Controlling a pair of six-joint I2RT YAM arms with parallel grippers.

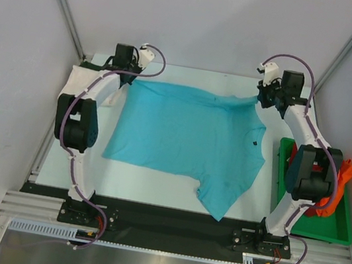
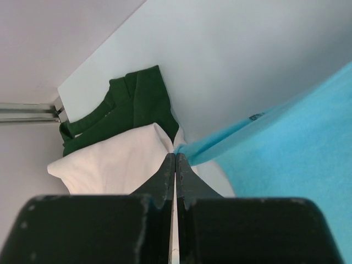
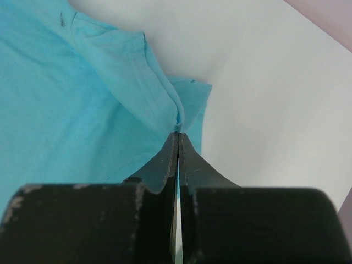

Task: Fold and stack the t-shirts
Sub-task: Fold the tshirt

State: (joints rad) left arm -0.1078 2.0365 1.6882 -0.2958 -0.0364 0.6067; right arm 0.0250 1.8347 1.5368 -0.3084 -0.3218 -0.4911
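Observation:
A turquoise t-shirt (image 1: pixel 188 140) lies spread across the middle of the table, one sleeve pointing toward the near edge. My left gripper (image 1: pixel 132 79) is shut on its far left corner, and in the left wrist view the turquoise cloth (image 2: pixel 286 143) runs out from the shut tips (image 2: pixel 176 154). My right gripper (image 1: pixel 261 100) is shut on the far right corner, where a fold of the turquoise t-shirt (image 3: pixel 66 104) is bunched at the tips (image 3: pixel 177 133). A folded white t-shirt (image 2: pixel 110 162) lies beside a dark green t-shirt (image 2: pixel 132 102) at the far left.
A flat green tray (image 1: pixel 341 232) stands at the right edge, holding an orange t-shirt (image 1: pixel 345 173) with red cloth (image 1: pixel 322 210) partly hidden behind the right arm. The white t-shirt (image 1: pixel 76 83) lies under the left arm. Grey walls close in the table on three sides.

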